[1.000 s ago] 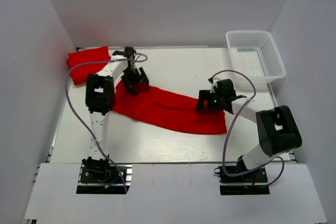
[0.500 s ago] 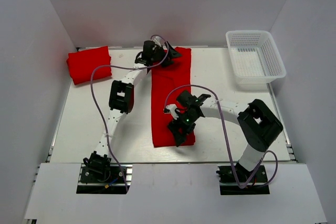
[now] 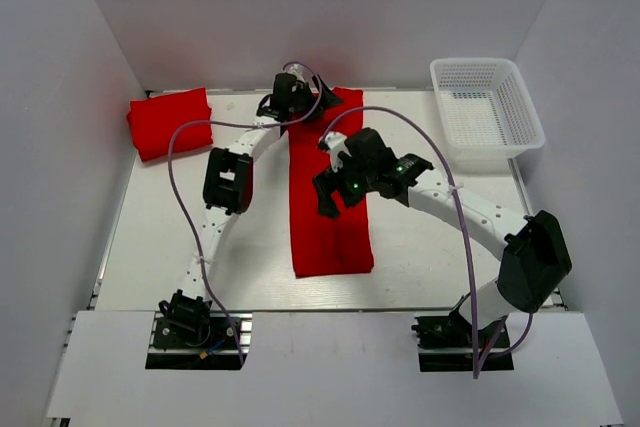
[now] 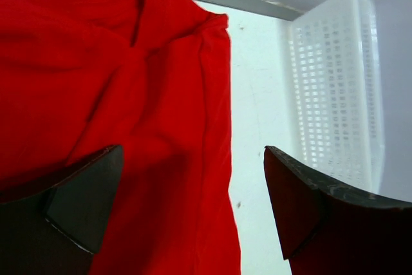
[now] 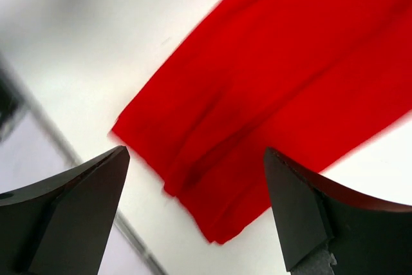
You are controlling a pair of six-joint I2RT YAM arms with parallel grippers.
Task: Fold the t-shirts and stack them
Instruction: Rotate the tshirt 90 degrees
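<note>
**Two released claws above a long red t-shirt**

Seen from above, a white surface (image 3: 430,247) is walled in by pale panels; a long red t-shirt (image 3: 328,232) lies down its middle as a narrow strip, running from the far edge toward the near edge; a second red t-shirt (image 3: 168,122) sits folded into a compact block in the far left corner, well apart from the strip; a white lattice basket (image 3: 487,107) stands in the far right corner.

The left arm reaches to the far end of the strip; the left claw (image 3: 310,105) hangs over that end with its jaws spread wide and nothing between them; its wrist camera shows two dark fingers (image 4: 84,204) framing rumpled red cloth (image 4: 129,94), with bare surface (image 4: 257,94) and the basket (image 4: 335,94) to the right.

The right arm stretches across from the right side; the right claw (image 3: 335,197) hovers above the strip's middle, released and grasping nothing; it is clear of the cloth; its wrist camera, somewhat blurred, shows two dark fingers (image 5: 77,204) wide apart, and between them one end of the strip (image 5: 283,82) with stacked layers at its corner, lying flat on the surface (image 5: 129,43).
</note>
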